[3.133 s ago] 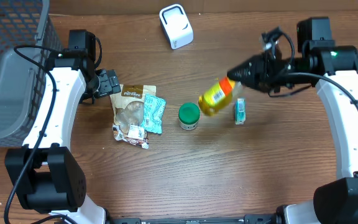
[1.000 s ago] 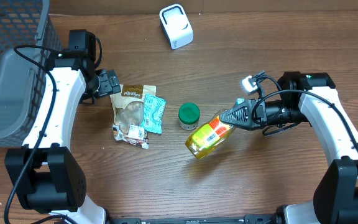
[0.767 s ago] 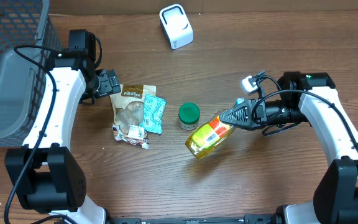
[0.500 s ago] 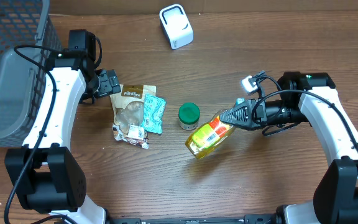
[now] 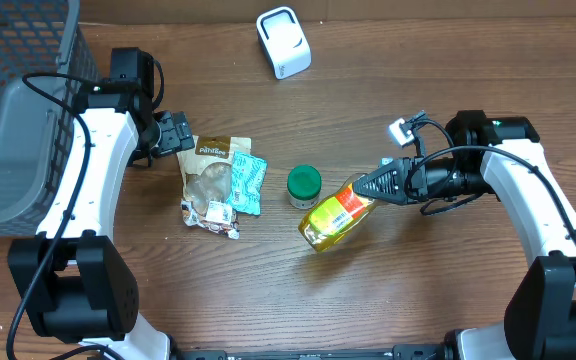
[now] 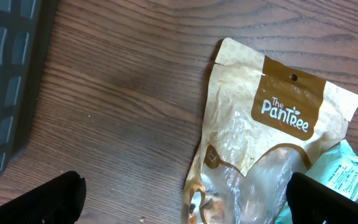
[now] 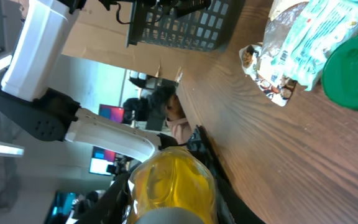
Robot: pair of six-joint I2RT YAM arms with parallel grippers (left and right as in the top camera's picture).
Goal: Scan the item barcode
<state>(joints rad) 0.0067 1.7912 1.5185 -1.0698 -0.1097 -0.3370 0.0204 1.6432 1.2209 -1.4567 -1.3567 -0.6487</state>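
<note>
The right gripper [image 5: 371,187] is closed narrowly on the neck end of a clear plastic bottle of yellow liquid [image 5: 334,216], held right of the table's middle and closer to the near edge than the other goods. The bottle lies tilted, with its orange-tinged top at the fingers and its rounded base pointing toward the near-left corner. Whether the base touches the wood cannot be told. Its label is yellow and red, and a white panel with dark barcode bars [image 5: 342,209] faces up toward the overhead camera. In the right wrist view the yellow body [image 7: 170,181] fills the lower frame between the dark fingers [image 7: 209,163]. Just beside the bottle, on its far-left side, stands a small jar with a round green lid [image 5: 304,184], apart from it. Further left a tan and brown snack pouch printed "The Pantree" [image 5: 209,172] lies flat, and a teal and white foil packet [image 5: 249,183] lies against the pouch's right side. The left gripper [image 5: 179,132] hangs with its fingers spread wide and holds nothing, just off the pouch's far-left corner. From its own camera the two dark fingertips [image 6: 43,201] sit at either lower corner with the pouch between them. A white boxy barcode scanner [image 5: 283,42] stands near the far edge, well apart from the bottle. A dark mesh basket [image 5: 13,60] fills the far-left corner of the brown wooden table [image 5: 268,290].
</note>
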